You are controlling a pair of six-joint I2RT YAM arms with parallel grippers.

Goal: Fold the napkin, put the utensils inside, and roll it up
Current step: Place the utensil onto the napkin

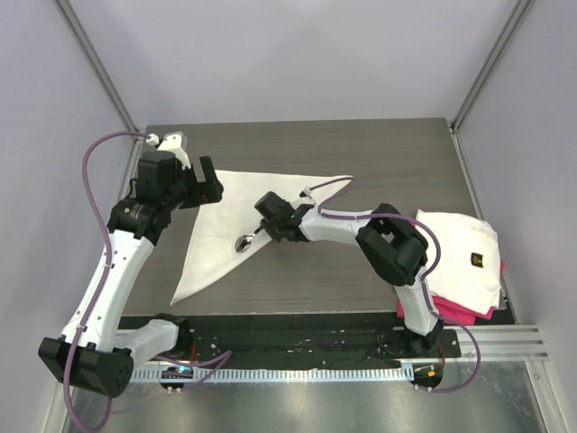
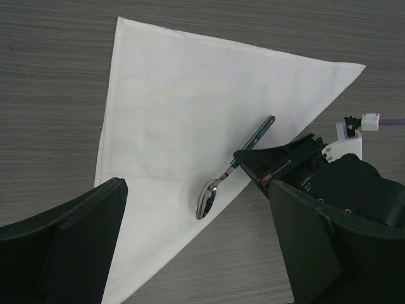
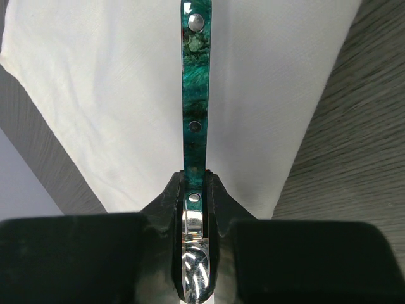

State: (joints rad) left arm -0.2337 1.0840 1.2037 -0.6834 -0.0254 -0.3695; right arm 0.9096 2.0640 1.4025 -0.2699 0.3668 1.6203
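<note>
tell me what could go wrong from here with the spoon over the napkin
1. The spoon has its bowl right at the long edge of the napkin. Released here, it may land partly on the table and slip out of the roll.
2. The right gripper pinches only the spoon's slim neck, so it could pivot in the grip.
3. The left gripper hangs open, not pinning the cloth, so the napkin may drag if the spoon rubs it.

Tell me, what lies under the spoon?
The cream napkin lies under the spoon, which the right gripper holds. The table below that cloth is covered; whether the spoon's bowl touches the cloth cannot be seen.
</note>
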